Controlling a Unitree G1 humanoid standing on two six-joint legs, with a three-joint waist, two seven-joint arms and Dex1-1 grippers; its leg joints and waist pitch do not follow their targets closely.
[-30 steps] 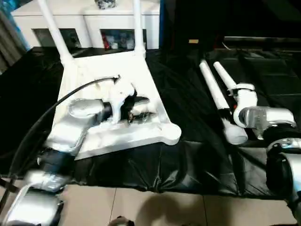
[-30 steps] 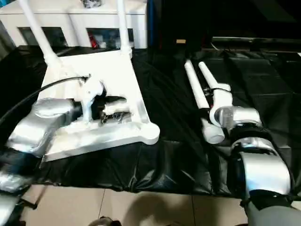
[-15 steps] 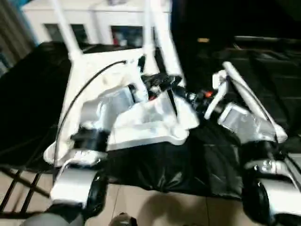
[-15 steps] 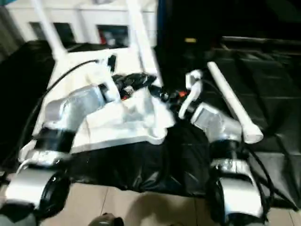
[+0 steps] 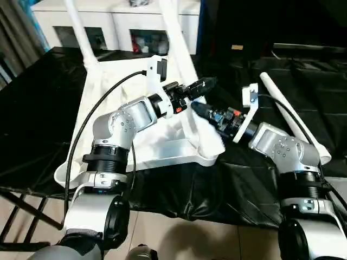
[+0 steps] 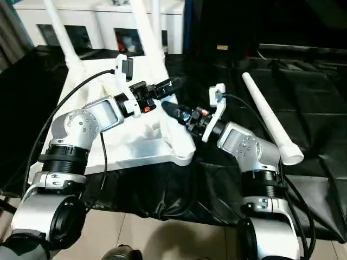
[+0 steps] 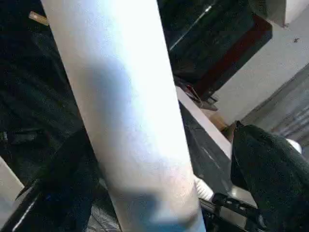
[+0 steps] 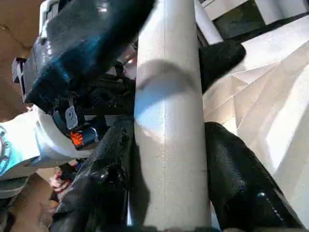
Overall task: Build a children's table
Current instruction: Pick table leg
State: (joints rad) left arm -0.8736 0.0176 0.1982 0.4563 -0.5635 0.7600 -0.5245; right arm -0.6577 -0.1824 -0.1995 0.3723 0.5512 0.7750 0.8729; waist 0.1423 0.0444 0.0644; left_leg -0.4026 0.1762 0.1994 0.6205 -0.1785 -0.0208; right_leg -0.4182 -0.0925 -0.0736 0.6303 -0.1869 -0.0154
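Tabletop [image 5: 162, 146] lies underside up on black sheet [image 5: 32, 108]. Two legs [image 5: 76, 24] stand upright in its far corner sockets, just before white cabinet [image 5: 108, 21]. 3rd leg [image 5: 181, 65] stands tilted at tabletop's near right corner socket. Right gripper [image 5: 203, 111] clamped on that leg's lower part. Left gripper [image 5: 203, 84] just above it, fingers [image 7: 270, 174] spread wide either side of leg, not pinching. 4th leg [image 5: 295, 116] lies loose on sheet, well right of tabletop.
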